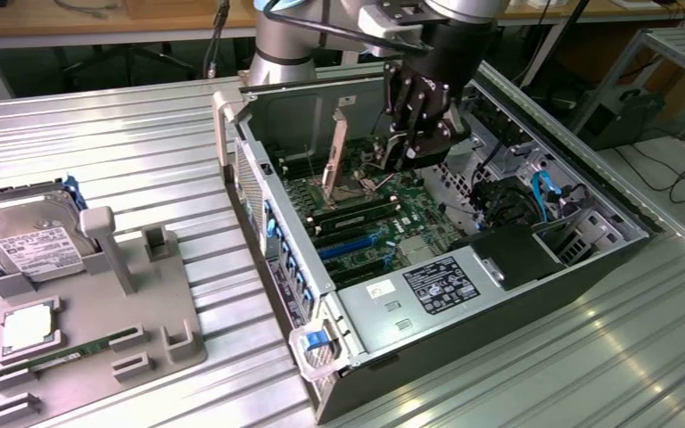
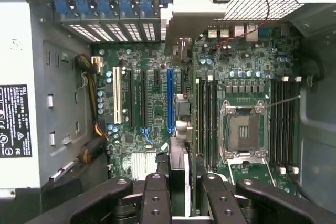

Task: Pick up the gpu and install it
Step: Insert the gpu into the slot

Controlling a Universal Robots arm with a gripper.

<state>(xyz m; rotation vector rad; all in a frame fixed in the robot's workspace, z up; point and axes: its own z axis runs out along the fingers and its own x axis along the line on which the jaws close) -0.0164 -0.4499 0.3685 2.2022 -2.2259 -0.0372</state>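
Observation:
The gpu hangs upright inside the open computer case, with its long bracket end toward the exterior view's left. My gripper reaches down into the case and is shut on the card's other end. In the wrist view the gpu is edge-on between my fingers, and my gripper is centred over it. The card lies along the motherboard, between the long blue slot and the memory slots. I cannot tell whether its lower edge touches a slot.
An empty CPU socket lies beside the card. Blue slot clips line the case's back wall. A grey tray at the exterior view's left holds a hard drive, a processor and a RAM stick. The power supply and cables crowd the case.

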